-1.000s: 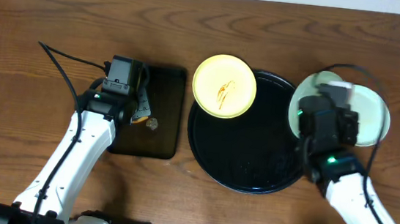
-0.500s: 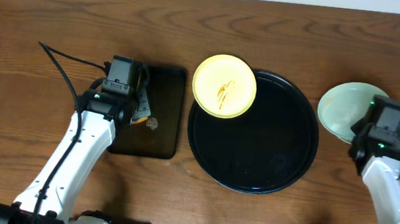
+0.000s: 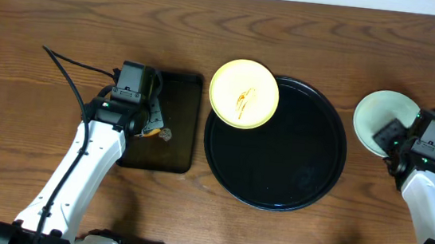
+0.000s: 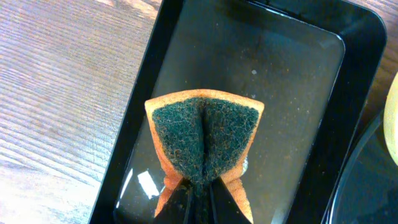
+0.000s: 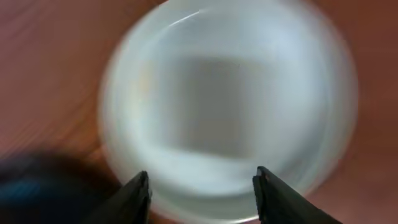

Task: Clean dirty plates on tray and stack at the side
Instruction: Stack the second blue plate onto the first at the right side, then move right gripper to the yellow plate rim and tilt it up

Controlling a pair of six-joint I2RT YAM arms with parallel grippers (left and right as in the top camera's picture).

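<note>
A pale yellow plate (image 3: 243, 93) with orange-brown smears at its centre rests on the upper-left rim of the round black tray (image 3: 277, 164). A pale mint plate (image 3: 375, 117) lies on another mint plate to the right of the tray; in the right wrist view this plate (image 5: 230, 106) is blurred. My right gripper (image 3: 386, 138) (image 5: 202, 173) hovers at its near edge, open, with nothing between the fingers. My left gripper (image 3: 153, 122) (image 4: 202, 196) is shut on an orange sponge (image 4: 204, 134), green scouring side up, pinched into a fold over the rectangular tray.
The small rectangular black tray (image 3: 173, 146) (image 4: 298, 87) lies left of the round tray, its bottom wet and glossy. A black cable (image 3: 67, 63) runs across the wood to the left arm. The table's far edge runs along the top.
My right arm swung right, off the round tray, bringing the mint plate down on another mint plate, and its jaws have opened off it. The left arm and sponge have not moved.
</note>
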